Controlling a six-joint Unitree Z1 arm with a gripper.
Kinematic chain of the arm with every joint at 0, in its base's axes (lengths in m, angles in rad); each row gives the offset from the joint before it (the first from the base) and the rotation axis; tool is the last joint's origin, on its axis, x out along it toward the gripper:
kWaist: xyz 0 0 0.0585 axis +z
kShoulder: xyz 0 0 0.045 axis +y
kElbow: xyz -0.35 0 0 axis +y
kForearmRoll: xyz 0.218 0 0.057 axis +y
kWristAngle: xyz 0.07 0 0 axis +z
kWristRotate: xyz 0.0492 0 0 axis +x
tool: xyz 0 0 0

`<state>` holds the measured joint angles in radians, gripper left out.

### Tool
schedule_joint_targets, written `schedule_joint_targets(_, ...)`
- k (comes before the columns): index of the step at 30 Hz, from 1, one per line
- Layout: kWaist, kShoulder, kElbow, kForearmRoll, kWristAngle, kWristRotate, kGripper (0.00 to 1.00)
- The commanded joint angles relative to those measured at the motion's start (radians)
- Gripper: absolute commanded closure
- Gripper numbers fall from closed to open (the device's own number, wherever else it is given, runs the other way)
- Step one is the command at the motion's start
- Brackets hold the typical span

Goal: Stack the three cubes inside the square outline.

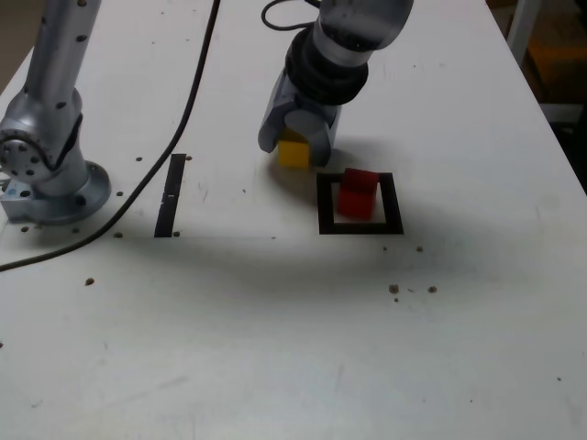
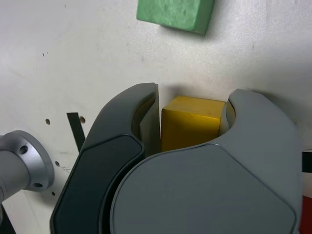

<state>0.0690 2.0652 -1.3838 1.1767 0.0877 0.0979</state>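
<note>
The yellow cube [image 1: 293, 154] is held just above the white table just outside the square outline [image 1: 324, 203], off its far-left corner in the exterior view. My gripper [image 1: 295, 145] reaches down over the yellow cube and is shut on it. In the wrist view both jaws press the sides of the yellow cube [image 2: 191, 123], with the gripper [image 2: 192, 105] around it. Inside the outline stands the red cube [image 1: 357, 194]. Beyond the gripper in the wrist view, the green cube [image 2: 174, 13] lies on the table; in the exterior view the arm hides it.
The arm's silver base [image 1: 46, 179] stands at the exterior view's left, with a black cable [image 1: 188, 110] running past it. A straight black strip [image 1: 170, 194] lies between the base and the outline. Small dark specks dot the table.
</note>
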Motion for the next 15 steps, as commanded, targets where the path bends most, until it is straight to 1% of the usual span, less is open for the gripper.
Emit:
schedule_joint_targets(1,0.002,-0.027,-0.017,0.029,0.012,0.000,0.80)
schedule_joint_targets(3,0.002,-0.042,-0.040,0.070,0.023,0.000,0.81)
schedule_joint_targets(5,-0.002,-0.060,-0.080,0.141,0.034,0.002,0.82)
schedule_joint_targets(6,-0.006,-0.072,-0.110,0.194,0.038,0.003,0.82)
schedule_joint_targets(9,-0.022,-0.101,-0.170,0.296,0.035,0.004,0.82)
schedule_joint_targets(12,-0.043,-0.126,-0.216,0.353,0.023,0.001,0.82)
schedule_joint_targets(15,-0.068,-0.140,-0.261,0.386,0.012,-0.012,0.82)
